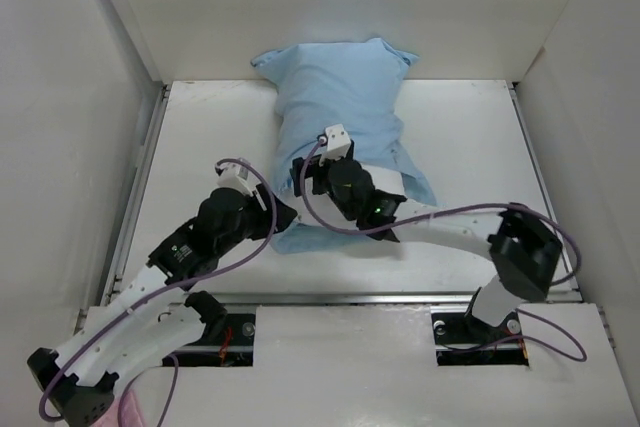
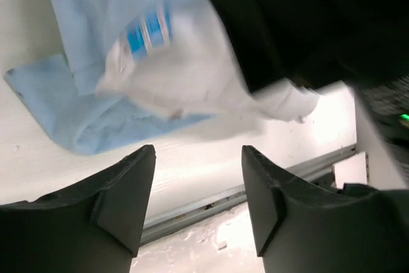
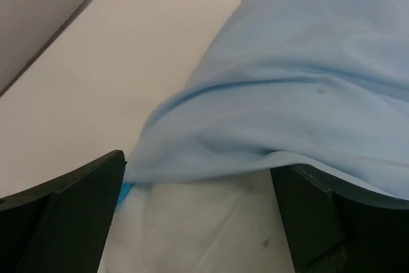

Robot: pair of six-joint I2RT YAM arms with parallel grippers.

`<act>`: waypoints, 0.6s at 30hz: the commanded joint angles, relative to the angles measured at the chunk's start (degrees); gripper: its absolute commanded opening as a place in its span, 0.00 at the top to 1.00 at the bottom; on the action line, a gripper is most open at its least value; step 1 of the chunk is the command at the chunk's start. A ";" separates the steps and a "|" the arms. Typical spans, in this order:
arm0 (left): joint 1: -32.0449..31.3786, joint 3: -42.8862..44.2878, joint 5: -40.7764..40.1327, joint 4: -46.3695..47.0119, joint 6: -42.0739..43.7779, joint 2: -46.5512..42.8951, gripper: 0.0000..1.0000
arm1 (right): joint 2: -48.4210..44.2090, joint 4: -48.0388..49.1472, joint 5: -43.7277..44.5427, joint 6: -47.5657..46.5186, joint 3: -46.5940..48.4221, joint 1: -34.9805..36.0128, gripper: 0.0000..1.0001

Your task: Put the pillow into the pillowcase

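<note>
The light blue pillowcase (image 1: 340, 97) lies lengthwise at the table's middle back, plump with the pillow inside. A white strip of the pillow (image 1: 392, 183) shows at its near mouth. In the left wrist view the pillow's end (image 2: 192, 75) with its blue-and-white tag (image 2: 144, 33) sticks out of the pillowcase (image 2: 70, 100). My left gripper (image 1: 283, 215) (image 2: 198, 151) is open beside the mouth's near left corner, with nothing between its fingers. My right gripper (image 1: 310, 175) (image 3: 199, 164) stands wide open over the mouth, its fingers either side of the pillowcase hem (image 3: 255, 151) and the white pillow (image 3: 204, 234).
White walls enclose the table on the left, back and right. A metal rail (image 1: 330, 298) (image 2: 211, 199) runs along the table's near edge. My right arm (image 2: 307, 23) ends close beside the left gripper.
</note>
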 commanded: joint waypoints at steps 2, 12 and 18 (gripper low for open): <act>-0.29 4.42 -4.36 0.32 3.26 0.36 0.38 | -11.61 -26.05 -16.20 6.72 2.08 -1.79 0.00; -1.51 9.34 4.25 8.50 12.75 15.28 0.00 | -30.08 -54.55 -8.90 22.97 -1.67 -11.44 0.00; -10.47 21.63 2.42 8.51 19.43 27.25 0.00 | -31.32 -54.73 -21.39 23.78 -8.80 -27.71 0.33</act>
